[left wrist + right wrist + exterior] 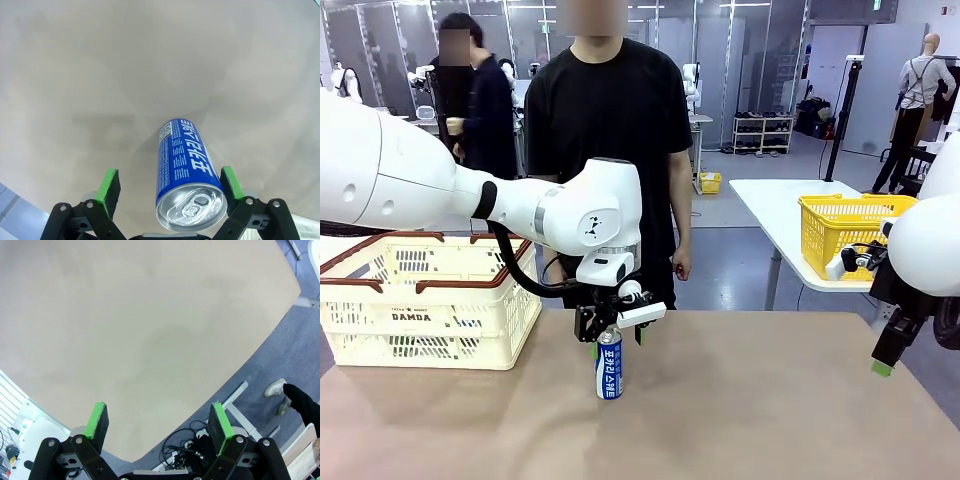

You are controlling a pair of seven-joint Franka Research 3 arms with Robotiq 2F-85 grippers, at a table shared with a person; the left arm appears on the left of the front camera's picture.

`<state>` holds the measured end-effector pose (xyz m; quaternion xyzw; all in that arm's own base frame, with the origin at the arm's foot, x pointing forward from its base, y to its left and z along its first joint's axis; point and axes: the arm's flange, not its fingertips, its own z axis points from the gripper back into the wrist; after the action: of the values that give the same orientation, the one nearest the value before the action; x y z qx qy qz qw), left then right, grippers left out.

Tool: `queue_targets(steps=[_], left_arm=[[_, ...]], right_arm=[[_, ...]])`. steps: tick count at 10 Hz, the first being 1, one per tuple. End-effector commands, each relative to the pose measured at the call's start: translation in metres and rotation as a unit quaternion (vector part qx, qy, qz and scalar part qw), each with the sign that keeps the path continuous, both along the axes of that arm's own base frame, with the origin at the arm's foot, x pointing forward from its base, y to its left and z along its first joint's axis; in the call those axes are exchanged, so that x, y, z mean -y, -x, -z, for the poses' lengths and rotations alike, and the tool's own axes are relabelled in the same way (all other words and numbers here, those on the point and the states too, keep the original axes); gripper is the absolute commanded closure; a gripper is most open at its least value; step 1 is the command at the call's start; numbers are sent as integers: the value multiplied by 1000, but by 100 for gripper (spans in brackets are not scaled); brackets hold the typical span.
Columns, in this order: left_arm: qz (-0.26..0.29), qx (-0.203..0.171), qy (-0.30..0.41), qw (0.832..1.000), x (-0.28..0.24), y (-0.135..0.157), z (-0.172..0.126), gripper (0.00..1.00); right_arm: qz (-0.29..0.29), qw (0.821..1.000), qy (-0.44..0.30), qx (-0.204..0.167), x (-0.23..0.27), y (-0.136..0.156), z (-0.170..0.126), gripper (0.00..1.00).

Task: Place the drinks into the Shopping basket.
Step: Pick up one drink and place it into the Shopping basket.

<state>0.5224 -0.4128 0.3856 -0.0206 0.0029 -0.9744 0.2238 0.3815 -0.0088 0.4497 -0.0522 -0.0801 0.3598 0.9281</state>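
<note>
A blue can with white lettering [609, 368] stands upright on the tan table, a little left of centre. My left gripper [617, 342] hangs straight over its top, open. In the left wrist view the can [186, 175] rises between the green pads [109, 185], closer to the right-hand pad, with a gap only on the left side. The cream Shopping basket [420, 300] with brown rim and handles sits at the table's far left. My right gripper [885, 352] hovers open off the table's right edge; in its wrist view the gripper [159, 425] holds nothing.
A person in black [610, 130] stands at the far side of the table [770, 400], hands down. A yellow mesh basket [850, 232] rests on a white table to the back right. The floor and cables [200, 452] lie below the right gripper.
</note>
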Motion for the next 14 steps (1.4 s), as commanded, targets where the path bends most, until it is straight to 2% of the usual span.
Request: queue_targets(steps=[1, 9, 11, 14], left_arm=[[-22, 11, -2, 1000, -3, 7, 7, 0], [-41, 16, -4, 999, -17, 16, 9, 0], [-41, 12, 7, 999, -18, 16, 9, 9], [-37, 2, 11, 999, -17, 14, 11, 39]], right_arm=[[7, 1000, -1, 1, -2, 1, 0, 0], [7, 1000, -1, 1, -2, 1, 0, 0], [7, 1000, -1, 1, -2, 1, 0, 0], [7, 1000, -1, 1, -2, 1, 0, 0]])
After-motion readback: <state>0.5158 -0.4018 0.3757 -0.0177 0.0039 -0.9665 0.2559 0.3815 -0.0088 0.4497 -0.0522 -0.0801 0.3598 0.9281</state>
